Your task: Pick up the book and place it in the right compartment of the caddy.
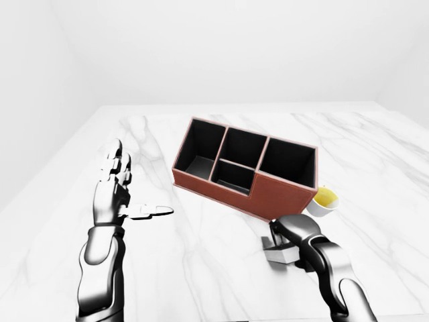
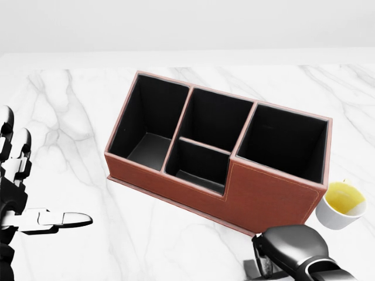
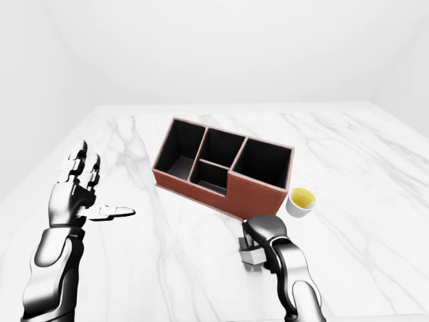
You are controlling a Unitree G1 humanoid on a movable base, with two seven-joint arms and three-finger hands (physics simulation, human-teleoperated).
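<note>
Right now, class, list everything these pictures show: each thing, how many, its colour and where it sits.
Caddy: one, reddish-brown outside, black inside, four compartments, mid-table, set at an angle.
Cup: one, white with yellow contents, beside the caddy's right end.
Small block: one, white-grey, below the caddy under the right hand; whether it is the book cannot be told.
Table: one, white marble.
Left hand: one, silver, raised open at the left.
Right hand: one, dark grey, on the block; grip unclear.
</note>
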